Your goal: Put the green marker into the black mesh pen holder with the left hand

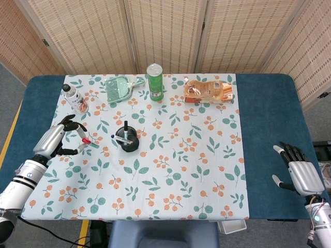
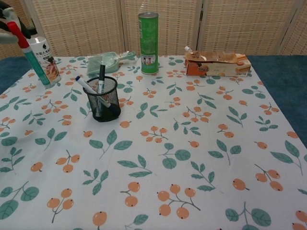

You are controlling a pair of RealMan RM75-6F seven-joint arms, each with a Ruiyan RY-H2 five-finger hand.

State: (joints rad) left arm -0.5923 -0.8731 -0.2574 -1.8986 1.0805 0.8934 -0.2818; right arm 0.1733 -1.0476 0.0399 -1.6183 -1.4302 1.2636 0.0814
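My left hand [image 1: 59, 138] grips the green marker [image 1: 88, 142], a green barrel with a red cap, raised above the left part of the tablecloth. In the chest view the marker [image 2: 33, 61] hangs tilted at the far left, red cap up, with only the edge of my left hand [image 2: 8, 24] showing. The black mesh pen holder [image 1: 127, 139] stands to the marker's right with pens in it; it also shows in the chest view [image 2: 103, 99]. My right hand [image 1: 300, 173] rests open at the table's right edge, far from these.
A bottle [image 1: 75, 98] stands at the back left, close behind the marker. A green dustpan [image 1: 120, 87], a tall green can [image 1: 155, 81] and an orange box [image 1: 208, 91] line the back. A floral cloth [image 1: 170, 170] covers the table.
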